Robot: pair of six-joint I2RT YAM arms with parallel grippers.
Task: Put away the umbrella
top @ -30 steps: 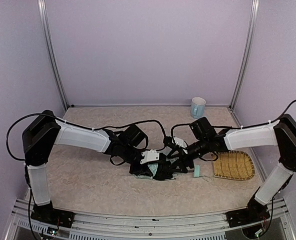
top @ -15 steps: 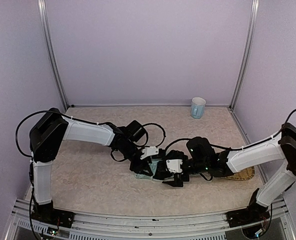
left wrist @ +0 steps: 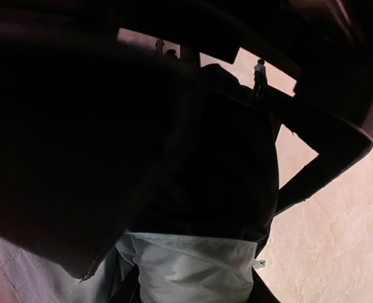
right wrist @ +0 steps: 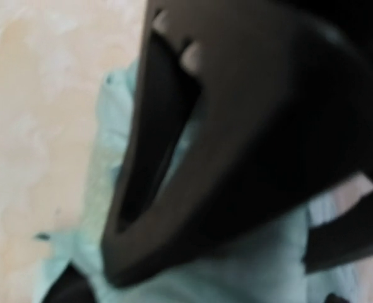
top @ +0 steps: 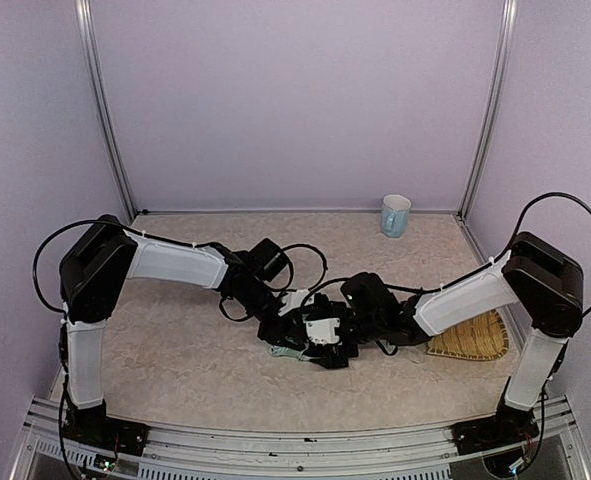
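Left hand [top: 291,324] grips umbrella [top: 281,350], table [top: 175,372] centre; right hand [top: 327,338] beside.

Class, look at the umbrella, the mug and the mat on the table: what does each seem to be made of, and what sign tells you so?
Umbrella: thin cloth, likely synthetic, matte pale mint with a black lining; it creases and bunches softly.
Mug: probably glazed ceramic; smooth, pale blue, rigid-looking wall and handle.
Mat: woven straw or a similar fibre; yellow, with ribbed rows.
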